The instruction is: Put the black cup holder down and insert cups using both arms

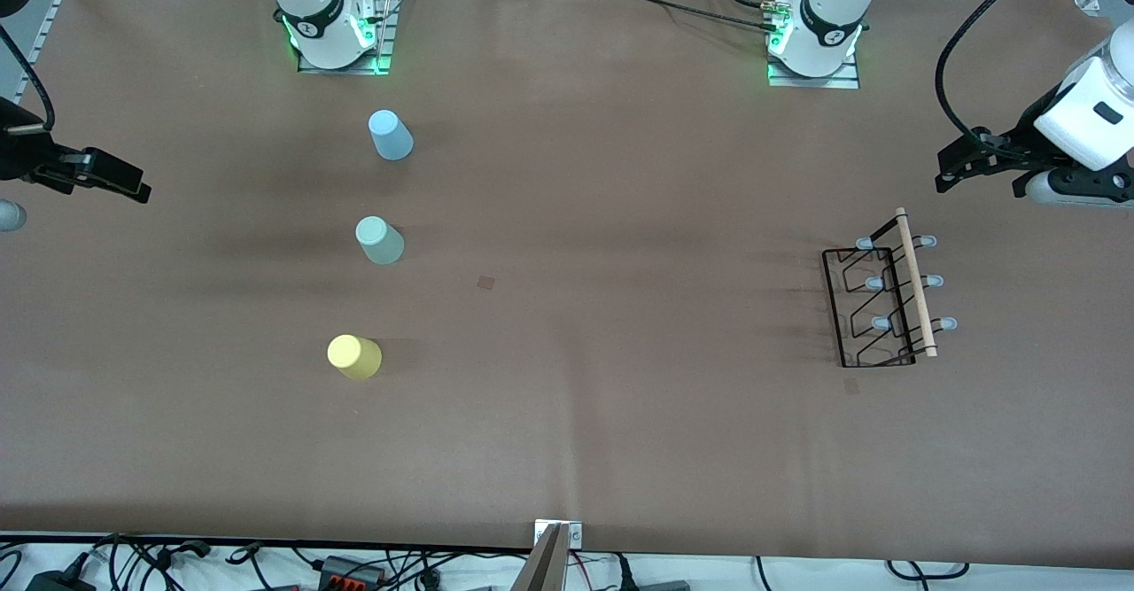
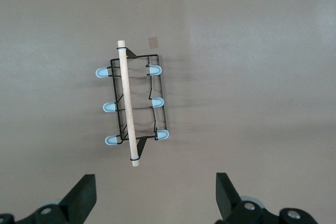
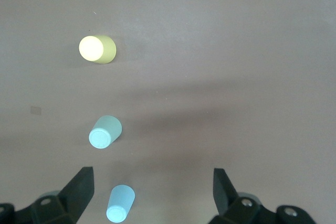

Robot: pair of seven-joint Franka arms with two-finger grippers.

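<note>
The black cup holder [image 1: 914, 285] stands on the brown table toward the left arm's end, wooden rod on top and light-blue-tipped pegs on both sides. It also shows in the left wrist view [image 2: 127, 103]. My left gripper [image 1: 952, 170] hangs open and empty in the air beside the holder; in its own view [image 2: 155, 198] nothing is between the jaws. Three cups stand upside down in a row toward the right arm's end: light blue [image 1: 390, 135], mint green [image 1: 379, 240], yellow [image 1: 354, 356]. My right gripper [image 1: 133, 185] is open and empty, over the table's end beside them.
In the right wrist view the yellow cup [image 3: 97, 49], the mint cup [image 3: 105, 132] and the blue cup [image 3: 121, 203] lie in a line; the right gripper [image 3: 152, 192] is above them. The brown table [image 1: 620, 307] spans the view between cups and holder.
</note>
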